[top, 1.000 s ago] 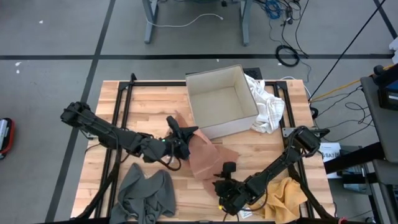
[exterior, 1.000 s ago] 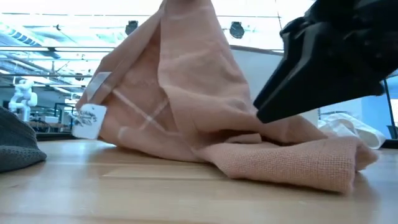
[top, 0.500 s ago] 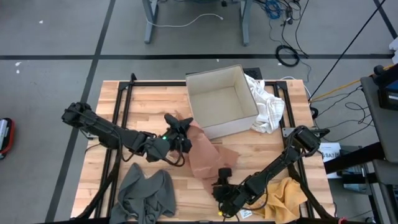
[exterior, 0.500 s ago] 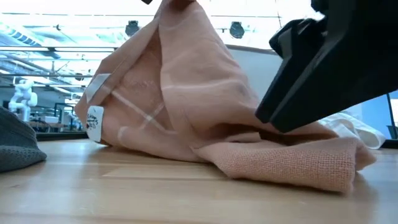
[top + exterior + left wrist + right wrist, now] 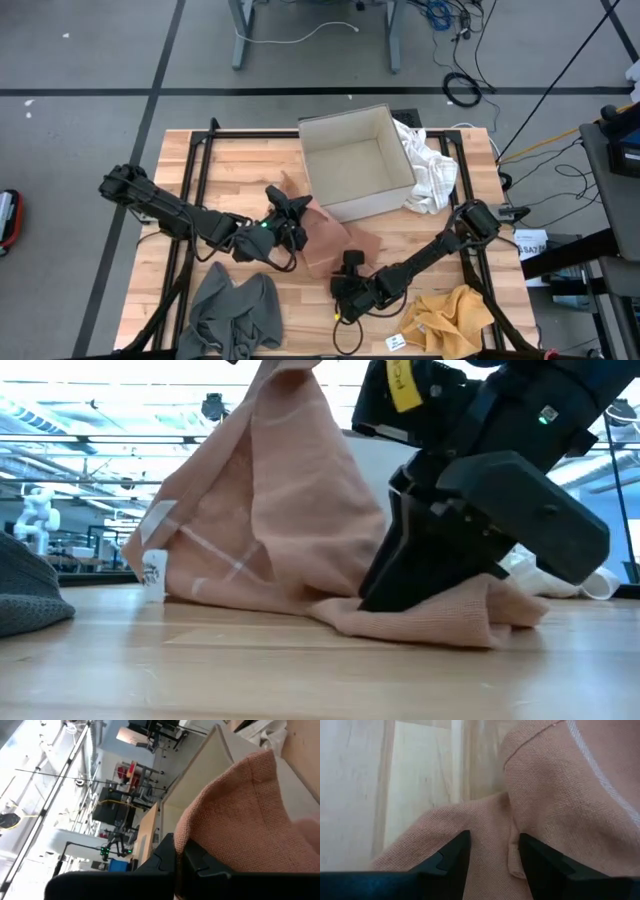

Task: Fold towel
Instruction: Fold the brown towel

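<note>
Our right tool (image 5: 350,285) is partly open, with its two fingers (image 5: 452,855) pointing at the low edge of the pink towel (image 5: 325,240). The towel edge lies right in front of this tool, just touching it, and some cloth sits between the fingers. They are not squeezing it yet.

Our left tool (image 5: 290,215) is pressed shut and pinches the top corner of the towel, holding it up off the table (image 5: 240,165). So the towel hangs like a little tent from the left tool down to the table, and its long way runs from the left tool toward the right tool.

The right tool is the one nearer the loose low edge, so we think it is the one to grab there next.

A second ago our right tool was farther out, near the yellow cloth (image 5: 445,315). It has slid in toward the towel, and the low edge has bunched up a bit. Our left tool has stayed shut and hardly moved.

Beyond the towel sits the white box (image 5: 355,160).
</note>
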Robot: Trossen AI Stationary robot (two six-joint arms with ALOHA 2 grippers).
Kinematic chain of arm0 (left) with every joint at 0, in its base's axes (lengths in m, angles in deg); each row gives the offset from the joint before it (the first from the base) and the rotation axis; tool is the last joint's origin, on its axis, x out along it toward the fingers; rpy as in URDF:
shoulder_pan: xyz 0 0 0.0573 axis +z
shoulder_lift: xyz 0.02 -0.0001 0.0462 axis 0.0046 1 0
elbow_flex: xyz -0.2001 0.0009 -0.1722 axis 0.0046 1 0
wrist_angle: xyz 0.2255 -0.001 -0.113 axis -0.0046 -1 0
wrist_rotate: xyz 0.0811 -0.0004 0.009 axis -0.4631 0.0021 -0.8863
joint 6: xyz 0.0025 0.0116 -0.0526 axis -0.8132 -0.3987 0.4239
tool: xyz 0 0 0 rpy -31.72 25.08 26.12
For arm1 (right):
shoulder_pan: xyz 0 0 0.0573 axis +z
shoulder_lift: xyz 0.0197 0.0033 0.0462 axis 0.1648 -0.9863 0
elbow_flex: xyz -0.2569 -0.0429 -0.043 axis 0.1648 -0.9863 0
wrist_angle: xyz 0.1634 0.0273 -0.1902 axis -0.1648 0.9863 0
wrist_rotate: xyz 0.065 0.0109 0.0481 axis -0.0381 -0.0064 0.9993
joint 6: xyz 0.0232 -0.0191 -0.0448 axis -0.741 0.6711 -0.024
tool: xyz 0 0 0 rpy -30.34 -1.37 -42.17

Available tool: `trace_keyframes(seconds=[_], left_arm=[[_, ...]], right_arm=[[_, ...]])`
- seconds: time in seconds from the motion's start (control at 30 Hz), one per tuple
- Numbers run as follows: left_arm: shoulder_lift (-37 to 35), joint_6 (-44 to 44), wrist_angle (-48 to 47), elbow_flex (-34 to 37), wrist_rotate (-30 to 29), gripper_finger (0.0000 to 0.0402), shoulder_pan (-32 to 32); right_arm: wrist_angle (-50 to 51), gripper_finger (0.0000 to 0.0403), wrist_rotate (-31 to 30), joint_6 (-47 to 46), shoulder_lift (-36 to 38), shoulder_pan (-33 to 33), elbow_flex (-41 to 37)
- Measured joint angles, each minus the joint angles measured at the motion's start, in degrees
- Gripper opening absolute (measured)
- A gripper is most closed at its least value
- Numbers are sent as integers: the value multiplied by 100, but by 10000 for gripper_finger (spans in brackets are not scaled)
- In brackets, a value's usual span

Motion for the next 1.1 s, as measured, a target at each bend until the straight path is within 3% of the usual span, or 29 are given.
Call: trace_keyframes(seconds=[0.53,0.77,1.1], left_arm=[[0,484,-411,0,142,0,-21],[0,738,-472,0,313,0,-21],[0,841,-521,1,330,0,-46]], right_arm=[[544,159,-293,114,182,-181,2],[762,159,-684,96,382,-244,2],[901,159,-180,84,376,-443,0]])
